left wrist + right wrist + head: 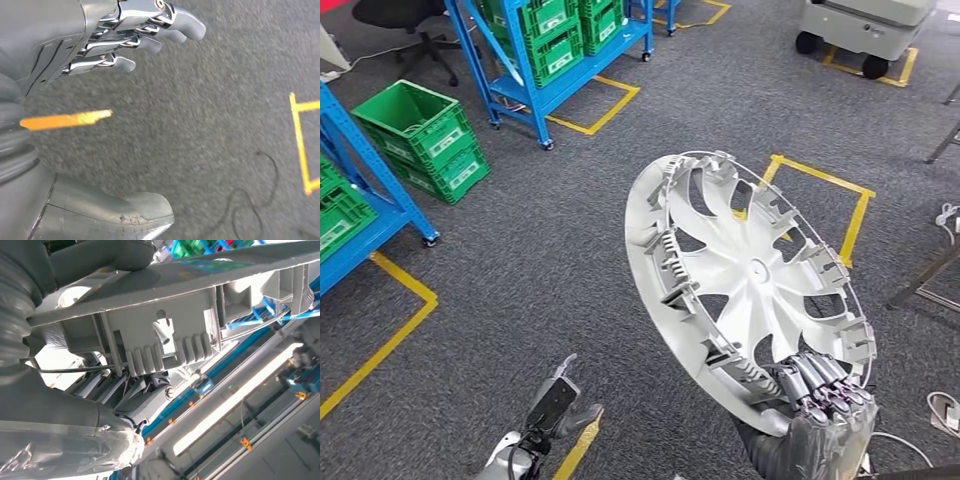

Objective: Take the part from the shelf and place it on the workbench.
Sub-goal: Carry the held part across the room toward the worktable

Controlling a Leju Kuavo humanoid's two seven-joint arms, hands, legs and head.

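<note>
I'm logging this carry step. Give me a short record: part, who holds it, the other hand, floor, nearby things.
part: silver wheel cover, tilted, inner side toward the camera
right hand: grips the cover's lower rim
left hand: holds nothing, fingers apart, over the floor
floor: grey carpet with yellow tape lines
nearby: blue shelf with green crates; two stacked green crates on the floor

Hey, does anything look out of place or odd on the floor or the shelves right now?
One thing: a stack of two green crates sits on the carpet beside the blue shelf, not on it like the others. Otherwise the right hand holds the wheel cover by its rim, tilted, with no damage visible.
</note>
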